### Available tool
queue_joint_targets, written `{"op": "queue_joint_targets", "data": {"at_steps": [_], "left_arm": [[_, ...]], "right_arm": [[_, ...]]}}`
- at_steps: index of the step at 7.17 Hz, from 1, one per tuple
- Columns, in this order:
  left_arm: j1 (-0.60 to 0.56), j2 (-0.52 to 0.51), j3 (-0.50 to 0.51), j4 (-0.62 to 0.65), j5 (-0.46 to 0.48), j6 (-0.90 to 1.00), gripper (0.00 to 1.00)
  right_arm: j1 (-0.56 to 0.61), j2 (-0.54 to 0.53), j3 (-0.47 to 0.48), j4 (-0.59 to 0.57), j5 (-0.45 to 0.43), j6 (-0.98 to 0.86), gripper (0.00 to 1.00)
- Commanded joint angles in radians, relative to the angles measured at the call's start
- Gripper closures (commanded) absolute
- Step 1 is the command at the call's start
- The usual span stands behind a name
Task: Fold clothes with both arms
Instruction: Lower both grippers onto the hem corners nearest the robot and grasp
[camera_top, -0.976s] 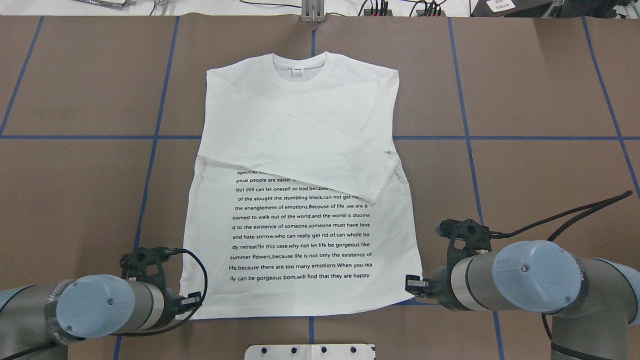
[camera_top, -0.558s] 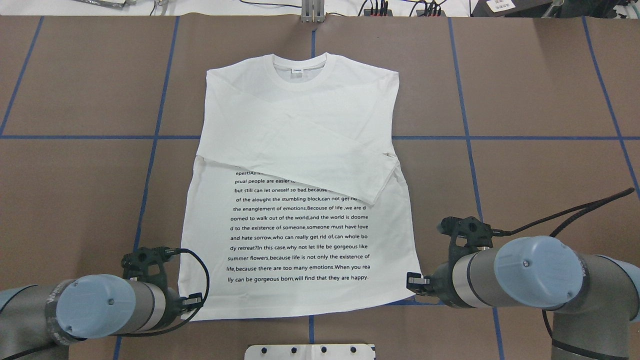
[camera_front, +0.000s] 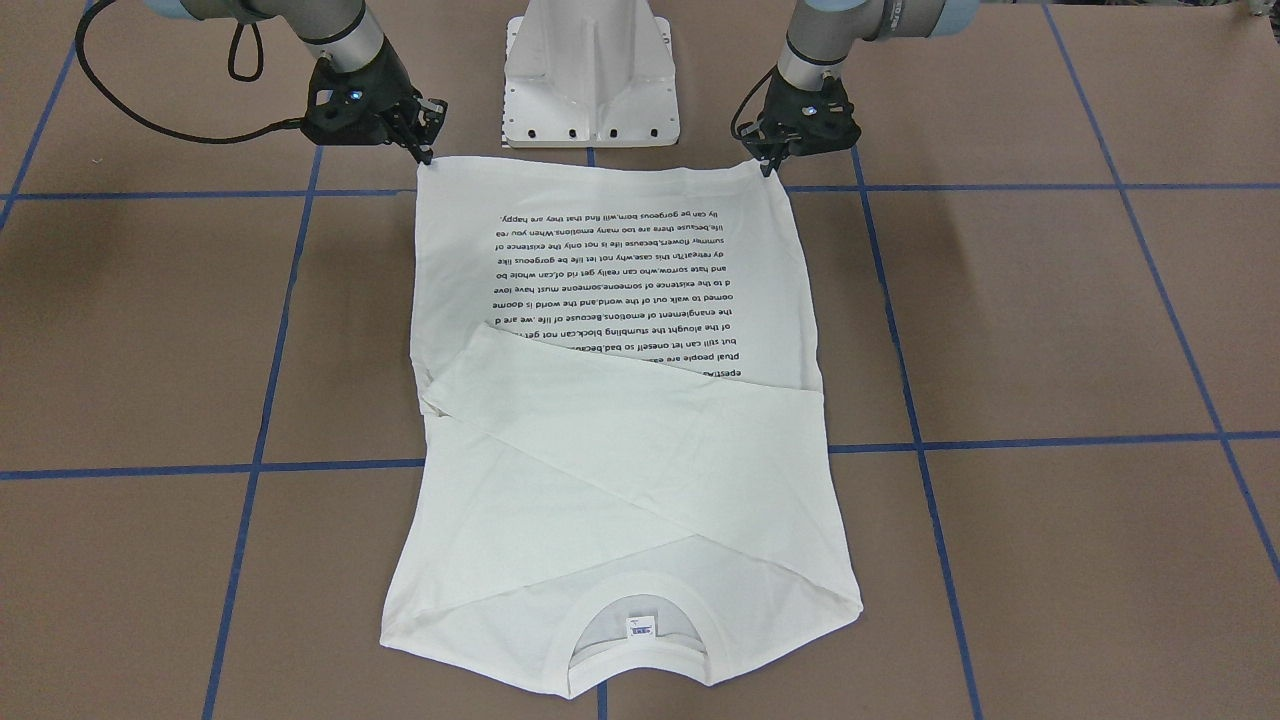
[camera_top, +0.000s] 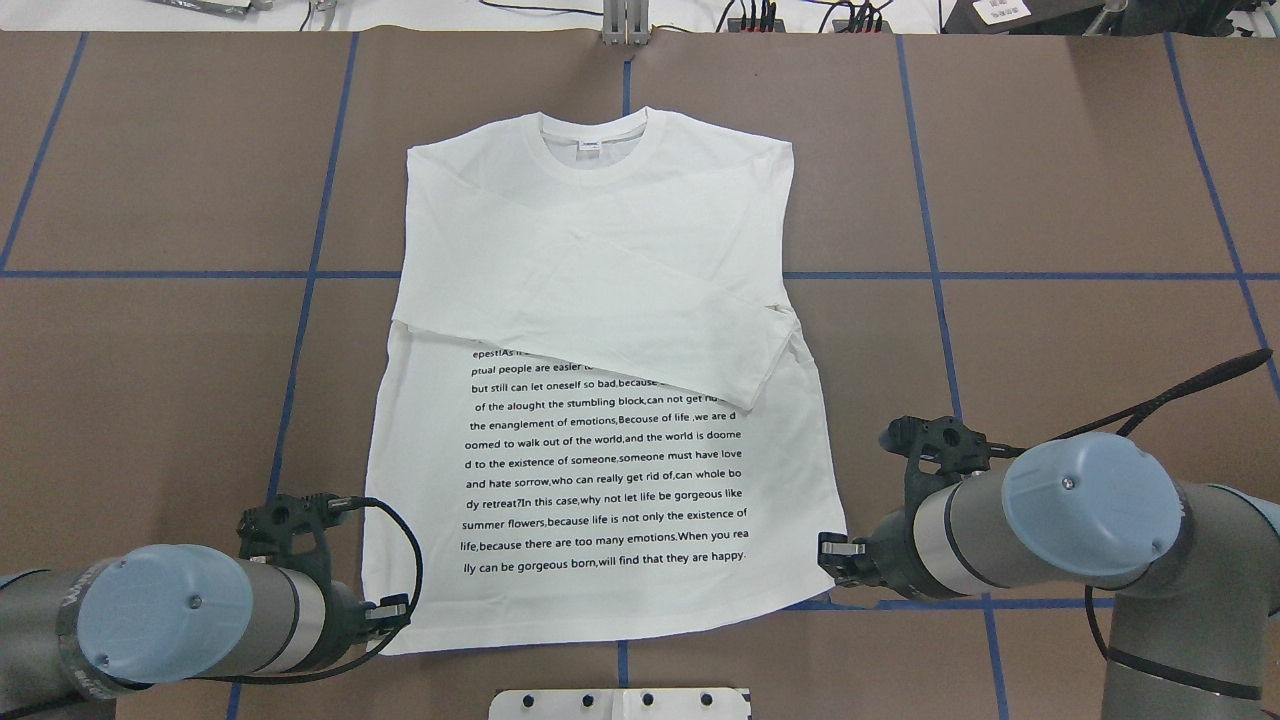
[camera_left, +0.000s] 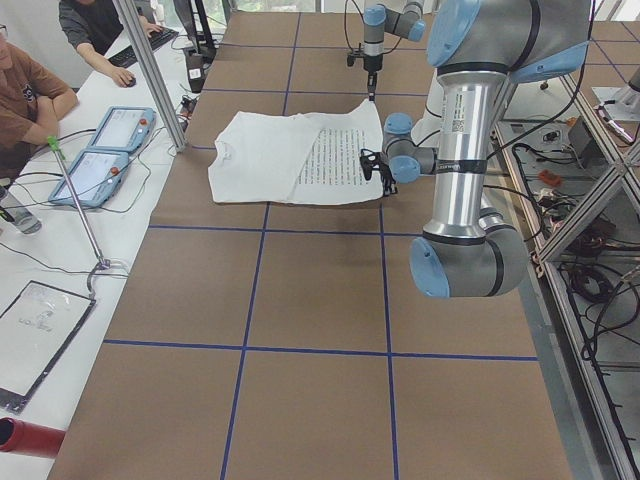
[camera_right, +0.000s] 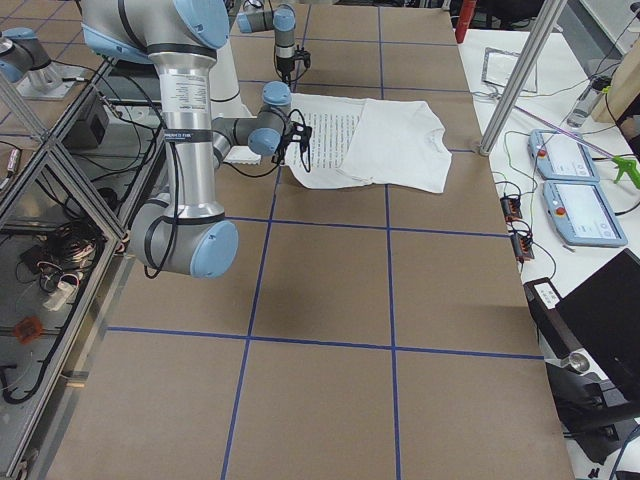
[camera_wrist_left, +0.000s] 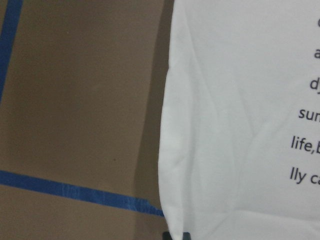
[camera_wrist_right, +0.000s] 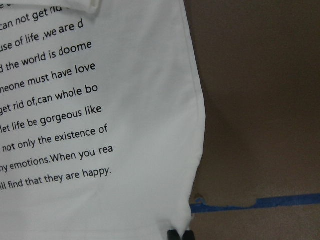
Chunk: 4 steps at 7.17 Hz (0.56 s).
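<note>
Left end effector (camera_top: 395, 611) and right end effector (camera_top: 830, 560) clamp the near hem corners of the shirt (camera_top: 600, 300); next probably means carrying both evenly to the far collar (camera_top: 595, 166).

Left arm (camera_top: 290, 605) and right arm (camera_top: 945, 540) are showing grey tubes and light-blue joint caps (camera_top: 1090, 505); a black cable (camera_top: 1200, 388) is trailing off each wrist.

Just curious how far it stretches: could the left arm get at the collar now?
Probably not yet: the left hand grips the shirt's near corner. Nothing else blocks the collar.
</note>
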Motion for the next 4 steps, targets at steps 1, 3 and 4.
{"op": "queue_joint_targets", "data": {"at_steps": [1, 3, 4], "left_arm": [[-0.029, 0.006, -0.064, 0.020, -0.016, 0.004, 1.00], [-0.096, -0.001, -0.082, 0.051, -0.073, 0.033, 1.00], [-0.130, -0.008, -0.083, 0.051, -0.094, 0.051, 1.00]], "right_arm": [[0.033, -0.001, 0.003, 0.002, 0.017, -0.012, 1.00], [0.075, -0.002, 0.007, 0.006, 0.019, -0.012, 1.00], [0.099, -0.004, 0.011, 0.008, 0.022, -0.014, 1.00]]}}
